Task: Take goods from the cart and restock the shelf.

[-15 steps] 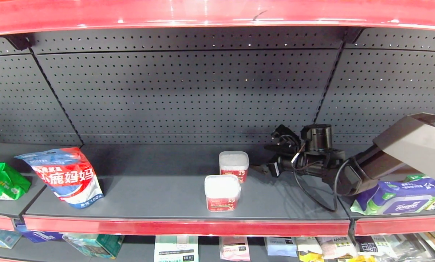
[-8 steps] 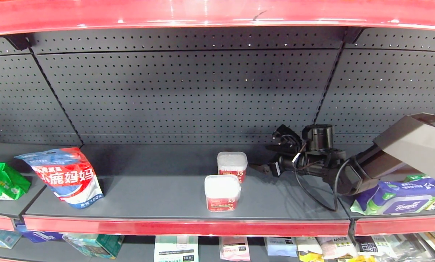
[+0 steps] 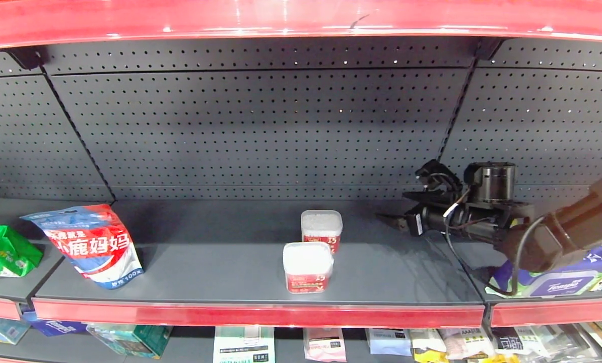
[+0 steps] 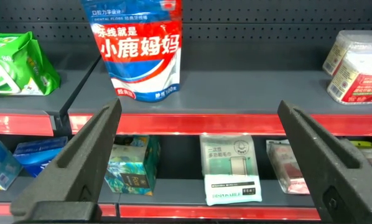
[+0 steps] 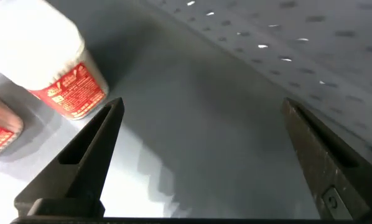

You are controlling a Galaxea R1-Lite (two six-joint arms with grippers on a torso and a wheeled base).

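Tubs (image 3: pixel 308 266) stand mid shelf (image 3: pixel 230 262), one behind the other. Your R jaws gape empty, right of rear tub (image 3: pixel 322 229). L jaws wide & empty too, facing shelf front. Placing looks done. Next: back out w/o nudging tubs, fetch more from cart.

Dark grey pegboard back wall (image 3: pixel 260 126), glossy red fascia (image 3: pixel 301 17) overhead catching light, red rail (image 3: pixel 255 315) along grey shelf (image 3: pixel 205 262)
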